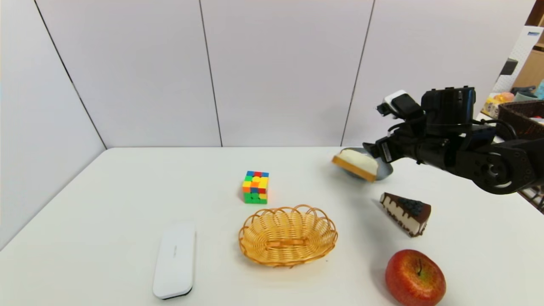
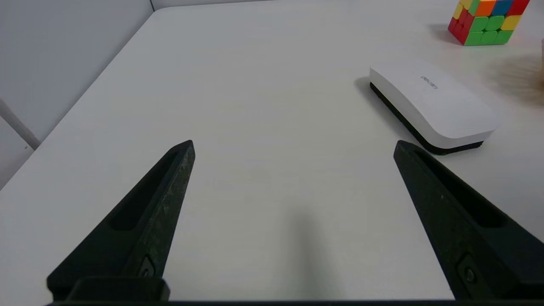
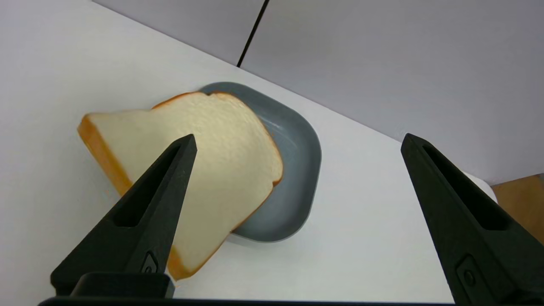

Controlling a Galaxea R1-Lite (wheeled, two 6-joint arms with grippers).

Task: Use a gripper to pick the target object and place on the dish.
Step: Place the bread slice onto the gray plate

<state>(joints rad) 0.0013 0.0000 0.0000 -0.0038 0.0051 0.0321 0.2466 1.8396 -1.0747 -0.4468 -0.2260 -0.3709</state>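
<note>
In the head view, a white table fills the lower part of the frame, with pale wall panels behind it. The right arm point(image 1: 488, 157) reaches in from the right edge, and its right gripper point(image 1: 376, 151) hangs at right of centre, over the far edge of the dish. In the right wrist view its fingers point(image 3: 148, 204) are wide apart with nothing clamped between them.

The bread point(image 1: 357, 163), a thick white slice with a golden-tan crust, lies right of centre in the head view. It rests partly on the blue-grey dish point(image 1: 384, 169), tilted, and juts out past the rim toward the left of the frame. Part of the dish's inside shows beside it.

Below the dish, at right, is a wedge of chocolate cake point(image 1: 406, 212), and under that, at lower right, a red apple point(image 1: 415, 278). A yellow wicker basket point(image 1: 288, 238) sits at lower centre. Above it, near the middle of the frame, stands a colourful puzzle cube point(image 1: 256, 188). At lower left lies a long white case point(image 1: 175, 260) with a black underside. A dark basket point(image 1: 520, 119) shows at the right edge.

The left gripper point(image 2: 294, 146) is parked above the table's left part, outside the head view, its fingers spread wide and holding nothing.
</note>
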